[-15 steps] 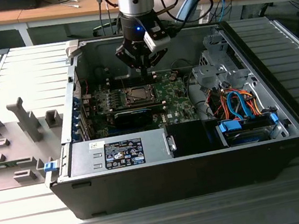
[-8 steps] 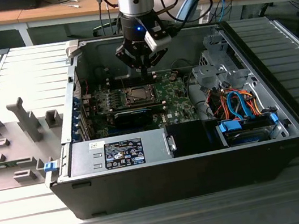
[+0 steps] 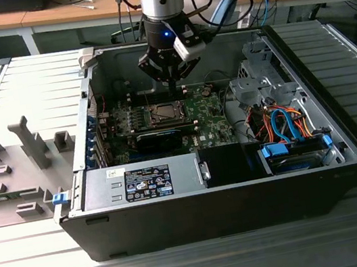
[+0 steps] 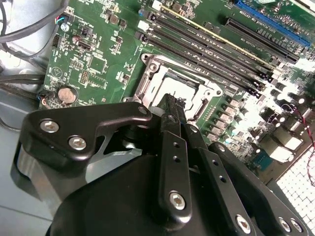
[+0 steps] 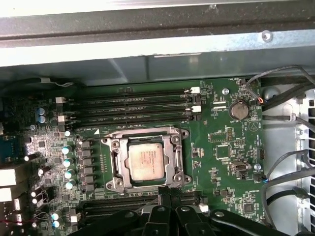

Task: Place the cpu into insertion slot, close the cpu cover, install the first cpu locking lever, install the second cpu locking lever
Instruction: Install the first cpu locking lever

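Observation:
The cpu (image 5: 145, 161) lies flat in the insertion slot (image 5: 114, 162) on the green board, silvery face up. Around it sits the cpu cover (image 5: 173, 158), folded down, the chip showing through its window. My gripper (image 5: 166, 194) hangs just above the socket's edge on the side facing the memory slots, its black fingers pressed together with nothing visible between them. In the second wrist view the gripper (image 4: 171, 102) ends right over the cover (image 4: 209, 91), partly hiding the cpu (image 4: 172, 84). In the exterior view the gripper (image 3: 171, 88) is a little behind the slot (image 3: 164, 113). I cannot make out the locking levers.
The board lies inside an open computer case (image 3: 256, 189). A row of memory slots (image 5: 133, 105) runs beside the socket, and a coin cell (image 5: 239, 109) sits near it. Cables and a drive cage (image 3: 263, 85) fill the exterior view's right; a black card (image 3: 158, 137) lies in front of the socket.

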You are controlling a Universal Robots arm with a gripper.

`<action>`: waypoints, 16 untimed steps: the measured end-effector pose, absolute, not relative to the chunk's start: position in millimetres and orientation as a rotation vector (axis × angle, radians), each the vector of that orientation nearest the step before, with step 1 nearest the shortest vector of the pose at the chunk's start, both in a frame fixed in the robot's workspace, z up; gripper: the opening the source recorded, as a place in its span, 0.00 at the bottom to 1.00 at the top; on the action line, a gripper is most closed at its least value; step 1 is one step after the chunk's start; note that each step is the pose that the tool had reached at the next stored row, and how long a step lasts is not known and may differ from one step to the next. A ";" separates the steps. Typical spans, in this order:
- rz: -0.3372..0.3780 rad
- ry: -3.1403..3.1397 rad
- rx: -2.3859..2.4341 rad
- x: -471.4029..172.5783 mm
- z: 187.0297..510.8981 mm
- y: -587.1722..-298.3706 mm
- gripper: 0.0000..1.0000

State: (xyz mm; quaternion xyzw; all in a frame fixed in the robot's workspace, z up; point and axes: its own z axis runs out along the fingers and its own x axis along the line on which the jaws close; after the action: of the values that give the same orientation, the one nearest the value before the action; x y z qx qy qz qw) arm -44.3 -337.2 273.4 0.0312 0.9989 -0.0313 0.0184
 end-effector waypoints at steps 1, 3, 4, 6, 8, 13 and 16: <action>-0.097 3.102 0.089 -44.3 273.4 -337.2 0.11; -0.097 3.102 0.080 -44.3 273.4 -337.2 0.11; -0.097 3.102 0.075 -44.3 273.4 -337.2 0.11; -0.096 3.102 0.062 -44.3 273.4 -337.2 0.11; -0.096 3.102 0.053 -44.3 273.4 -337.2 0.11; -0.096 3.102 0.028 -44.3 273.4 -337.2 0.11; -0.095 3.101 0.003 -44.3 273.4 -337.2 0.11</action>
State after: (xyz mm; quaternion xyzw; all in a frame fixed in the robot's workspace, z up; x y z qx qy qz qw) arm -44.3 -337.2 273.4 0.0009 0.9993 -0.0307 0.0194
